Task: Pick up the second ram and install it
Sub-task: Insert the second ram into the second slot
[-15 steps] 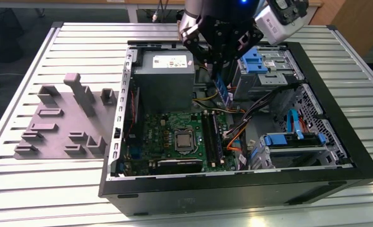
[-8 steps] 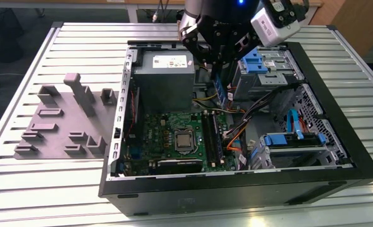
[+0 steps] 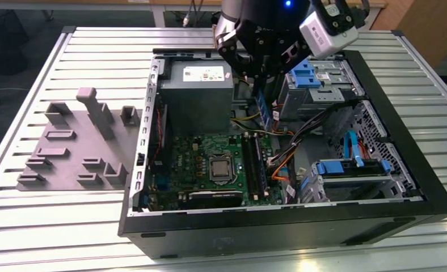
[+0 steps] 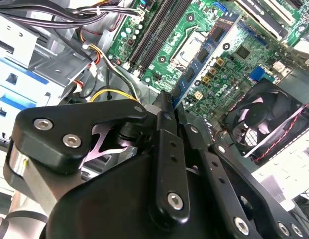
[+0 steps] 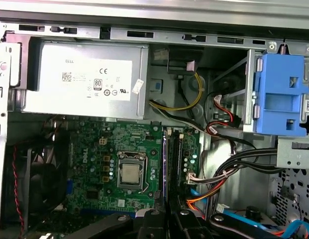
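Note:
My gripper [image 3: 262, 79] hangs over the open computer case [image 3: 284, 226], shut on the second ram [image 3: 263, 110]. The stick is a blue-green board that stands on end below the fingers, above the back end of the long black slots [image 3: 252, 165] on the green motherboard [image 3: 201, 158]. In the second wrist view the ram [image 4: 209, 55] runs out from the gripper [image 4: 166, 102] with its dark chips showing, over the motherboard [image 4: 256, 50] and beside the slots [image 4: 159, 30]. In the first wrist view the ram [image 5: 166, 167] appears edge-on, next to the slots [image 5: 180, 159], above the gripper [image 5: 166, 218].
A grey power supply [image 3: 197, 93] sits at the back of the case, and blue drive brackets [image 3: 305, 72] stand on the exterior view's right. Bundled cables [image 3: 314, 122] run close to the slots. A fan [image 4: 263, 119] is mounted on the case wall. A grey fixture plate [image 3: 80, 144] lies on the table at the exterior view's left.

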Tool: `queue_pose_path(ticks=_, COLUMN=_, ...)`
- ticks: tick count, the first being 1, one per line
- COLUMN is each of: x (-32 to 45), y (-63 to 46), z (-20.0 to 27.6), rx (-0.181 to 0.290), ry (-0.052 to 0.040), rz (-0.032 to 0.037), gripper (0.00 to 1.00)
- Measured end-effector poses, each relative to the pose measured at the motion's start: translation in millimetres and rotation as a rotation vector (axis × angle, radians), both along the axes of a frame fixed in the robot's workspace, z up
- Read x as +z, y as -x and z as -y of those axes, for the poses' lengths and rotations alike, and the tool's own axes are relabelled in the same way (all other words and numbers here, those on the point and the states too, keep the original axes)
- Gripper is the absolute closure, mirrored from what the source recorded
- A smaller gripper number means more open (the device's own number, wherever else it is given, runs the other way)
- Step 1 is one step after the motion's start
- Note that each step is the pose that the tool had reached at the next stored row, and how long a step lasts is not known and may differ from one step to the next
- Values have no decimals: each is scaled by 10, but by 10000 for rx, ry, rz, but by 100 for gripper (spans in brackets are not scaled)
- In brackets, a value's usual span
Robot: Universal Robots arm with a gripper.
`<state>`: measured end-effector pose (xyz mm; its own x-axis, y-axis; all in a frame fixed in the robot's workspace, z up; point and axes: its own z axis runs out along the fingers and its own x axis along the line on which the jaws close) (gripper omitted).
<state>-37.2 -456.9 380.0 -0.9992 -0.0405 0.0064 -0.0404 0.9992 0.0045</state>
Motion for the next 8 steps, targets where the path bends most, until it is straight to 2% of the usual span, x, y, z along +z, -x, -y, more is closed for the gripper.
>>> queue_pose_path(ticks=8, x=-21, y=0, z=0, rx=-22, ry=-1, rz=0, gripper=86)
